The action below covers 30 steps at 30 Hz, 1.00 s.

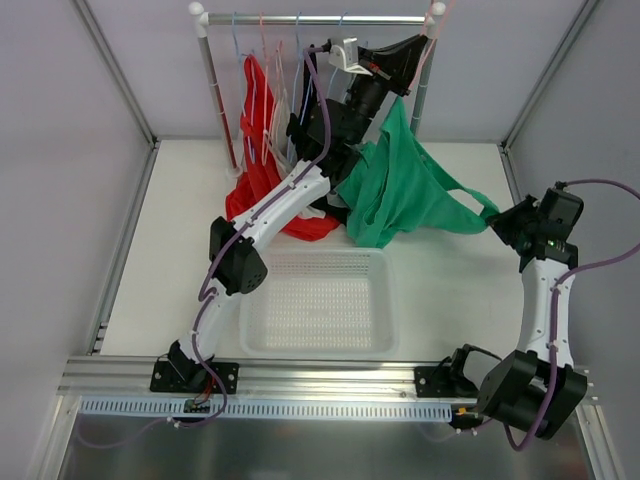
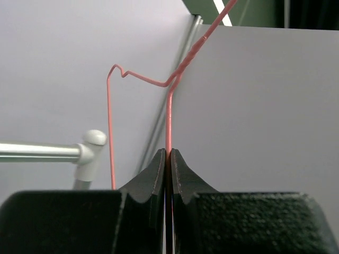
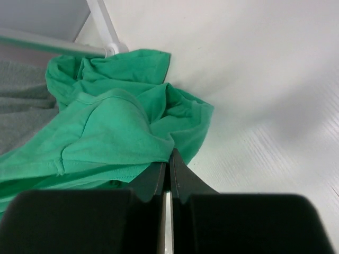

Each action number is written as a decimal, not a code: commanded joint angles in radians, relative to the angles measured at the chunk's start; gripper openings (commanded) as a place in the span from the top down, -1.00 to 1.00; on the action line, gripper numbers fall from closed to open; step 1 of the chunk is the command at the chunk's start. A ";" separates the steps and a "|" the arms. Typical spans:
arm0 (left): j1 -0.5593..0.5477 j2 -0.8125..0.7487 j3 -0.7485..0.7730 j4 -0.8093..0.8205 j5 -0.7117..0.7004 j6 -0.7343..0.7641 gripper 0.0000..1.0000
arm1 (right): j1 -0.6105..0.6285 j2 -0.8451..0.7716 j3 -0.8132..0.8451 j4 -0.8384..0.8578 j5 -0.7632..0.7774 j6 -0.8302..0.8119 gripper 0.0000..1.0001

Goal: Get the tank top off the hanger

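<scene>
Nearest the arm bases sits a white perforated plastic basket (image 1: 390, 300), on the table. To its right, the right gripper (image 3: 168, 157) has its black fingers pressed together on a seamed edge of the emerald-green sleeveless fabric tank top (image 1: 400, 190).

From that grip a narrow green band runs left across the table to the bulk of the garment. The bulk lies bunched just behind the basket's far right corner. From there the fabric climbs away towards the rack, so the tank top's long axis runs from the right gripper leftwards and then up and back, with its upper end high under the left arm's wrist.

Just left of the tank top, a red garment (image 1: 258, 190) hangs down to the table. The right wrist view shows grey fabric (image 3: 21, 90) beside the green.

Farther back, the left gripper (image 2: 168, 157) is clamped on the thin salmon-pink wire hanger (image 2: 168, 116). The wire stands straight up out of the closed fingers and meets a twisted neck slanting up to the right. Another branch runs left with a small kink, then turns down. The green fabric hangs on the wire.

Behind all this stands the metal rail (image 1: 320, 19) of the clothes rack.
</scene>
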<state>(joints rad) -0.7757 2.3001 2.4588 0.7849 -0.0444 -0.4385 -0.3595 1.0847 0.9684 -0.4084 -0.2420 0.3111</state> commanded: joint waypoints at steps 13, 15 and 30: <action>0.032 -0.228 -0.204 0.246 0.084 0.199 1.00 | -0.104 -0.128 -0.152 0.028 0.392 0.181 0.99; 0.024 -0.270 -0.277 0.287 0.092 0.196 1.00 | -0.107 -0.106 -0.151 0.029 0.388 0.165 0.99; 0.010 -0.329 -0.340 0.211 0.051 0.133 1.00 | -0.110 0.041 -0.128 0.139 0.039 0.088 0.99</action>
<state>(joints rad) -0.7643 2.0090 2.0781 0.9726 0.0227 -0.2932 -0.4614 1.1114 0.7704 -0.2710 -0.1425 0.4385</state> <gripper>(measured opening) 0.033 0.020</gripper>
